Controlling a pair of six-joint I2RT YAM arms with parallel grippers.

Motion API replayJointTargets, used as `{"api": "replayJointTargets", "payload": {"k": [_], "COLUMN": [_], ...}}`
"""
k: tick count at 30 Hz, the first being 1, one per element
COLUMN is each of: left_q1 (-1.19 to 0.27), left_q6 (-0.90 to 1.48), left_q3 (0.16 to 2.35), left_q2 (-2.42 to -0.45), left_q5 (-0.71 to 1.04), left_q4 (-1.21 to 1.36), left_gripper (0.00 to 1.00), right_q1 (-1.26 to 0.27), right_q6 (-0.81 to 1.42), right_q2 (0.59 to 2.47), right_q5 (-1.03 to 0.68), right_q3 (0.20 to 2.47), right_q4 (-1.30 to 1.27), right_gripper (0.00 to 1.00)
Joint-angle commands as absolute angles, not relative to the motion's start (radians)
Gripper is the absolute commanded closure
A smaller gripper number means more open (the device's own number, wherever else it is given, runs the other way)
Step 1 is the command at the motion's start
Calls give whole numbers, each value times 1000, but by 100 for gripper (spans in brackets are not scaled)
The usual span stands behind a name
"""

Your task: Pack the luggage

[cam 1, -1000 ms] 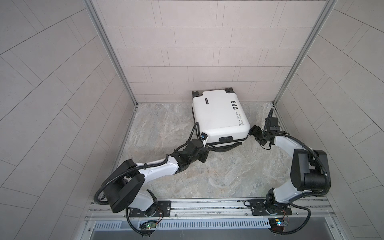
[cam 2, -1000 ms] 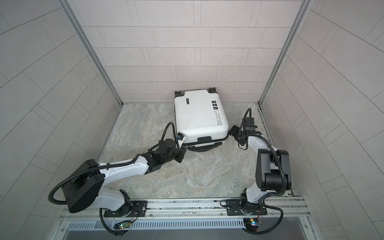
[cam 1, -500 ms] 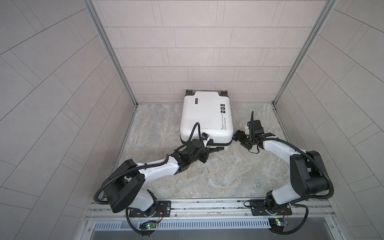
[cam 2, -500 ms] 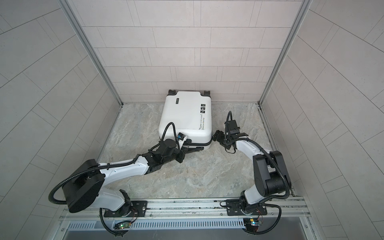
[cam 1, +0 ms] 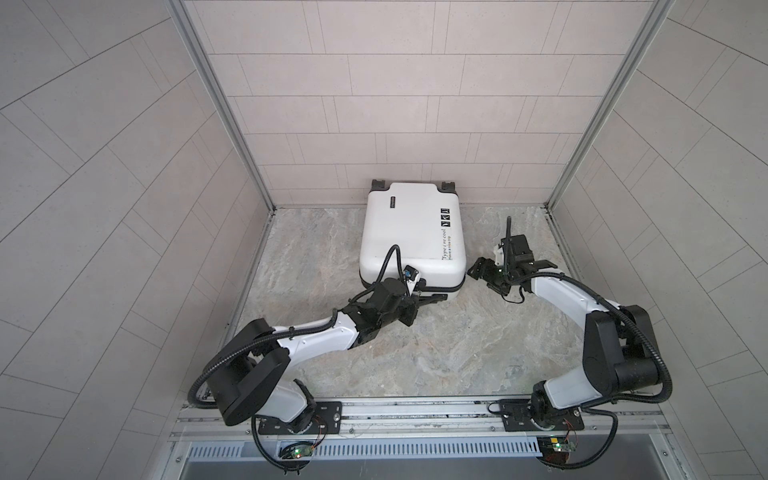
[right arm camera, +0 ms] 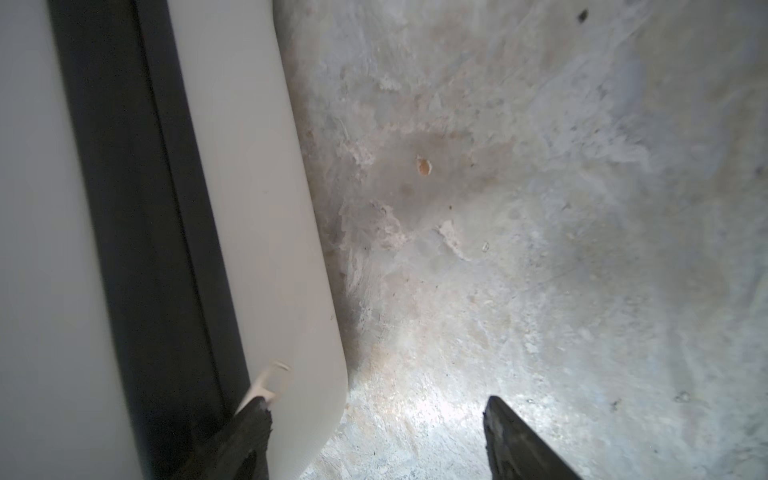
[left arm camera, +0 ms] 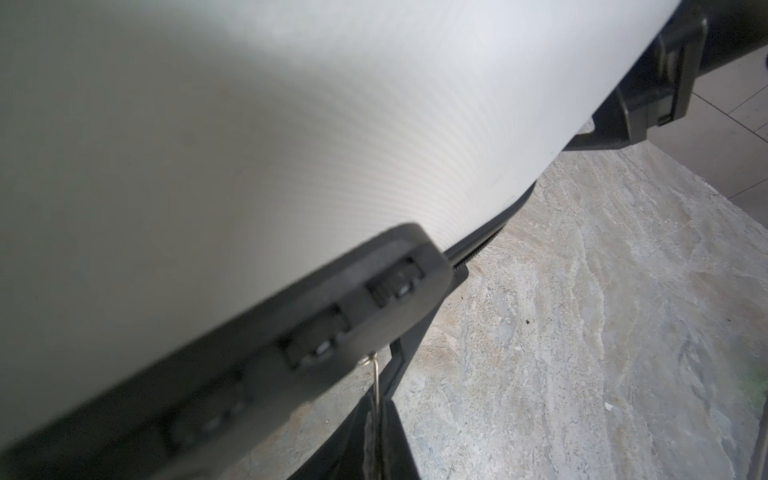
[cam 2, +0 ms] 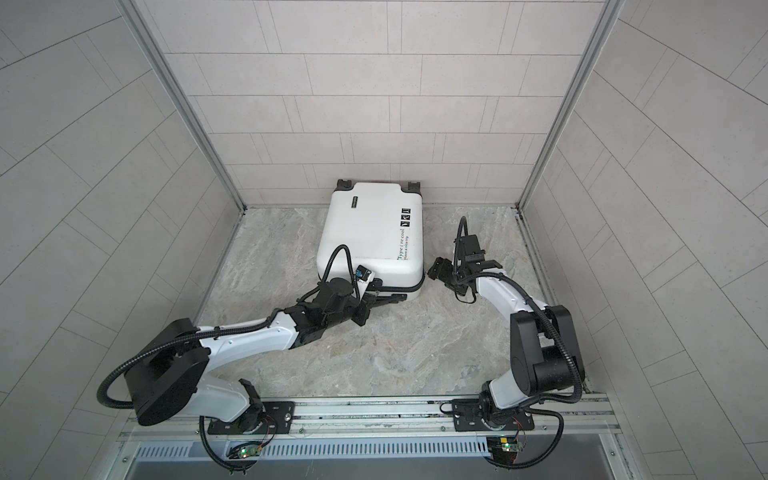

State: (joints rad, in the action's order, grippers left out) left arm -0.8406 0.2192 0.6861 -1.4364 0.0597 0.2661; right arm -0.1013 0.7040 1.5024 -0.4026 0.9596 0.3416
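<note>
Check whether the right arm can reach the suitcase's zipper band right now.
Likely yes: the right tool stands open beside the luggage corner, with nothing between it and the zipper band.

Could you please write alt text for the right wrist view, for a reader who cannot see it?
White hard-shell luggage with a black zipper band fills one side of the close-up, lying on a grey marbled table. The open right hand shows two dark fingertips: one in front of the case's rounded corner, one over bare table.
</note>
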Motion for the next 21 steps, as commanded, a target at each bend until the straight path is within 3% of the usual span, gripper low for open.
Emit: {"api": "replayJointTargets", "payload": {"k": [1, 21], "left_q1": [-868, -908], "left_q6": [199, 192], "left_q3": [706, 753], "left_q2": [-1411, -1444], "left_q5": [124, 126], "left_q4": [342, 339], "left_gripper": [100, 100], "right_q1": [-93, -253], "right_q6": [677, 728], "right_q2": [1486, 1560], "right_q5": [-396, -430], "right_q3": [996, 1014], "right_q4": [349, 280], "right_gripper": [17, 17]}}
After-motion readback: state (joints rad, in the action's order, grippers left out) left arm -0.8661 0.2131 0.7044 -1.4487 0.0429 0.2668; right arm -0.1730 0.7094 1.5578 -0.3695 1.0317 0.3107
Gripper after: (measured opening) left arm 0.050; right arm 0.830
